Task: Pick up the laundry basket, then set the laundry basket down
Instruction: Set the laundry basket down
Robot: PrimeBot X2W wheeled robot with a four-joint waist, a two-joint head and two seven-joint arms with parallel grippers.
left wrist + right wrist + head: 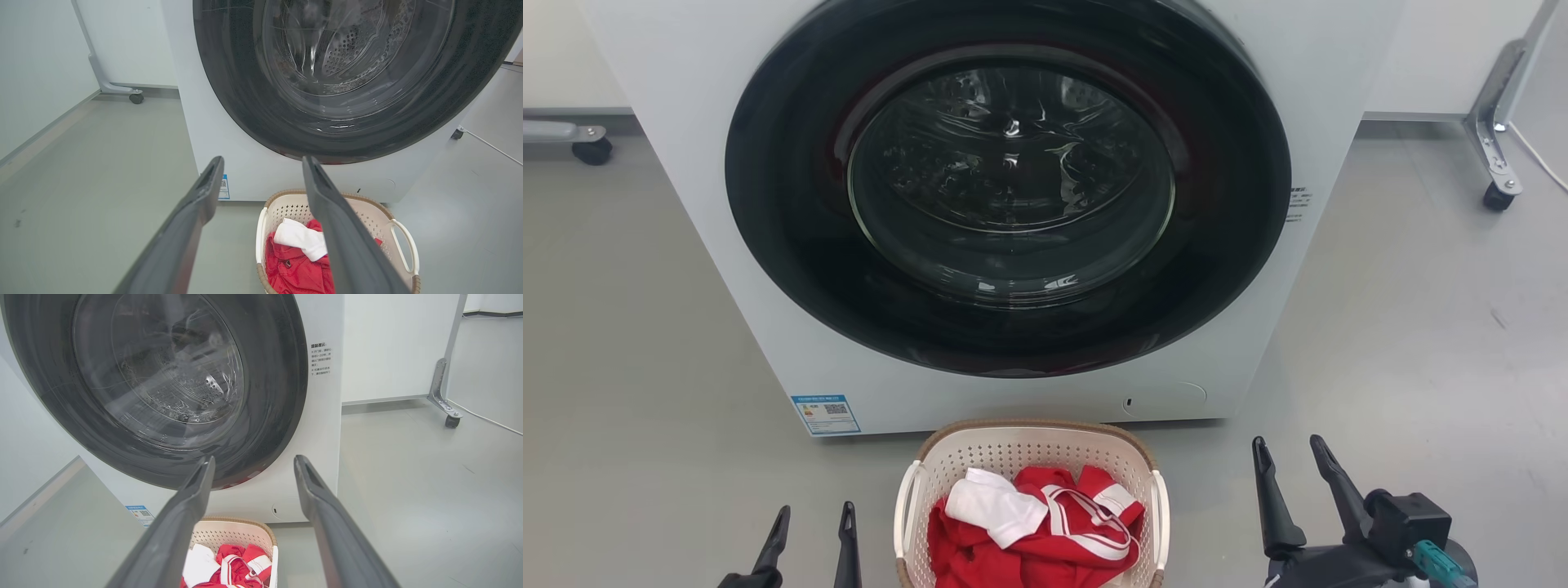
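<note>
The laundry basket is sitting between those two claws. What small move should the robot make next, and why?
Probably bring both grippers inward toward the side handles. The laundry basket rests on the floor with the left gripper and right gripper open and apart from it, one on each side. Its white handles face outward toward them, so closing the gap likely comes first.

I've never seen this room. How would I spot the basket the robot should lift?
Find the big white washing machine with its round dark door. On the grey floor right in front of it sits the laundry basket: cream, perforated, with a brown woven-look rim, white side handles, and red and white clothes inside.
</note>
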